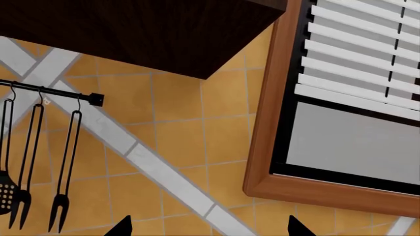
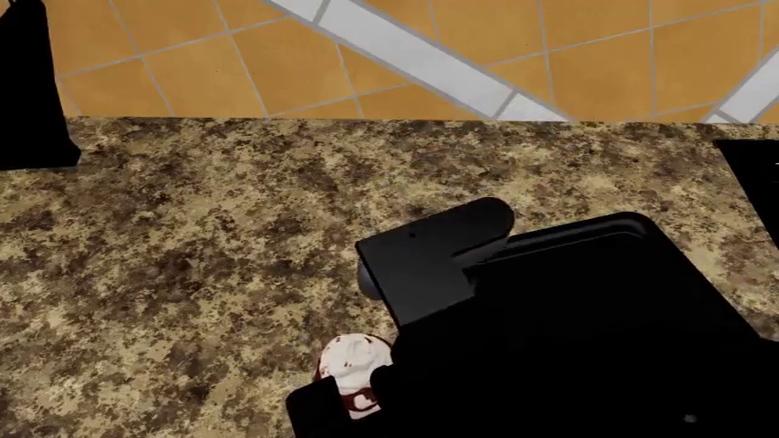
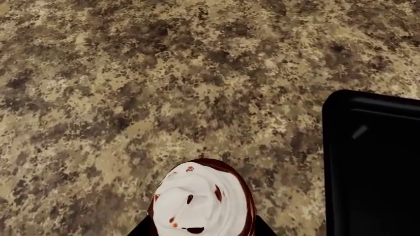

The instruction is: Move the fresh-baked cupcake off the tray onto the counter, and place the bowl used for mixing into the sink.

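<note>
The cupcake (image 3: 200,199), white swirled frosting in a red-brown wrapper, sits between the fingers of my right gripper (image 3: 202,230), which is shut on it. It is over the speckled counter (image 3: 131,88), just beside the matte-black tray (image 3: 374,162) and off it. The head view shows the cupcake (image 2: 353,358) under my black right arm (image 2: 439,251), which hides most of the tray. I cannot tell whether the cupcake touches the counter. My left gripper (image 1: 208,228) is open and empty, raised towards the wall. The bowl and the sink are out of view.
Orange wall tiles rise behind the counter (image 2: 182,228). The left wrist view shows a rail with hanging utensils (image 1: 39,147), a dark wood cabinet (image 1: 131,29) and a wood-framed window with blinds (image 1: 354,73). A black edge (image 2: 757,182) shows at the far right.
</note>
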You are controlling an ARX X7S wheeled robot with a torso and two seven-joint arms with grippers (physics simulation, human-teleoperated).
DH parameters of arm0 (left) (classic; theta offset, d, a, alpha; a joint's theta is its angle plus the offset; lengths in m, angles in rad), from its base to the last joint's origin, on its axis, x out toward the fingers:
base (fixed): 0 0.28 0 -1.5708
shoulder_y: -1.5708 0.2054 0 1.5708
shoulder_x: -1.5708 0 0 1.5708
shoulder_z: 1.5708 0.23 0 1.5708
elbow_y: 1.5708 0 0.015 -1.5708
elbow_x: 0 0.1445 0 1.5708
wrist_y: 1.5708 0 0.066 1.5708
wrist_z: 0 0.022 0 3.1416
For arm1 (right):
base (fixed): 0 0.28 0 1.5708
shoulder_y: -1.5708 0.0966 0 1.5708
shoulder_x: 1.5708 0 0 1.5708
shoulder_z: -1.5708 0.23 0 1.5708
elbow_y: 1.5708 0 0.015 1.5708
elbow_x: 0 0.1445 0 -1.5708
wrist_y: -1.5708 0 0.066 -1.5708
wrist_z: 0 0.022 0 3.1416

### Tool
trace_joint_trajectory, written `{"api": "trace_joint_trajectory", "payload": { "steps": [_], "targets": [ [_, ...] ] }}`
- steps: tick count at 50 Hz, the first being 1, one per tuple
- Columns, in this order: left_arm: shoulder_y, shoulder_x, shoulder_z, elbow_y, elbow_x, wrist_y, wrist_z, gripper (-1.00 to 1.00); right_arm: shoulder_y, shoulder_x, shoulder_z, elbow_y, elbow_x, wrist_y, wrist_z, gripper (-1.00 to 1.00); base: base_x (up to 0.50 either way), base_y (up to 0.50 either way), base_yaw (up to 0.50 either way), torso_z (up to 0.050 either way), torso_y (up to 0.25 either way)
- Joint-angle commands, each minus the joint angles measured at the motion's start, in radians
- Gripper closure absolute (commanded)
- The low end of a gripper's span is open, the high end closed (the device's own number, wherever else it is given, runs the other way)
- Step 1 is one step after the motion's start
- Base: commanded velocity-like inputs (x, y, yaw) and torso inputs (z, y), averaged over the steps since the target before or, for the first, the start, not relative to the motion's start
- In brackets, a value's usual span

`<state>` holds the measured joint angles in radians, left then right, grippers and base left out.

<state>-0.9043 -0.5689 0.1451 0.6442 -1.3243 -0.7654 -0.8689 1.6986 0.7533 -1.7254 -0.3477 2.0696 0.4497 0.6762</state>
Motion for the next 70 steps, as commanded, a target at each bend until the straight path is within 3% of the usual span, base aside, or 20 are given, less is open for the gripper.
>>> {"api": "trace_joint_trajectory", "payload": {
  "steps": [1, 39, 40, 47, 54, 64, 70],
  "targets": [
    [0.000, -0.002, 0.001, 0.000, -0.002, 0.003, 0.001, -1.00, -0.028, -0.017, -0.012, 0.018, -0.033, 0.019, -0.014, 1.00, 0.00, 0.00, 0.00, 0.000, 0.000],
    [0.003, -0.006, 0.003, 0.001, 0.000, 0.015, -0.007, -1.00, -0.122, -0.056, -0.079, 0.051, -0.074, 0.049, -0.005, 1.00, 0.00, 0.00, 0.00, 0.000, 0.000],
    [0.003, -0.006, 0.003, 0.000, 0.000, 0.015, -0.006, -1.00, -0.119, -0.049, -0.071, 0.049, -0.066, 0.039, 0.003, -1.00, 0.01, 0.00, 0.00, 0.000, 0.000],
    [0.001, -0.007, 0.006, -0.001, -0.003, 0.015, -0.007, -1.00, 0.031, 0.005, -0.008, -0.031, -0.059, 0.066, 0.070, -1.00, 0.00, 0.00, 0.00, 0.000, 0.000],
    [0.001, -0.007, 0.008, -0.005, -0.003, 0.016, -0.007, -1.00, 0.329, 0.092, 0.140, -0.129, 0.043, 0.121, 0.172, -1.00, 0.00, 0.00, 0.00, 0.000, 0.000],
    [0.000, -0.007, 0.010, -0.006, -0.005, 0.017, -0.010, -1.00, 0.605, 0.117, 0.276, -0.171, 0.173, 0.201, 0.261, -1.00, 0.00, 0.00, 0.00, 0.000, 0.000],
    [-0.002, -0.008, 0.013, -0.007, -0.003, 0.016, -0.010, -1.00, 0.653, 0.124, 0.480, -0.146, 0.231, 0.287, 0.382, -1.00, 0.00, 0.00, 0.00, 0.000, 0.000]
  ]
}}
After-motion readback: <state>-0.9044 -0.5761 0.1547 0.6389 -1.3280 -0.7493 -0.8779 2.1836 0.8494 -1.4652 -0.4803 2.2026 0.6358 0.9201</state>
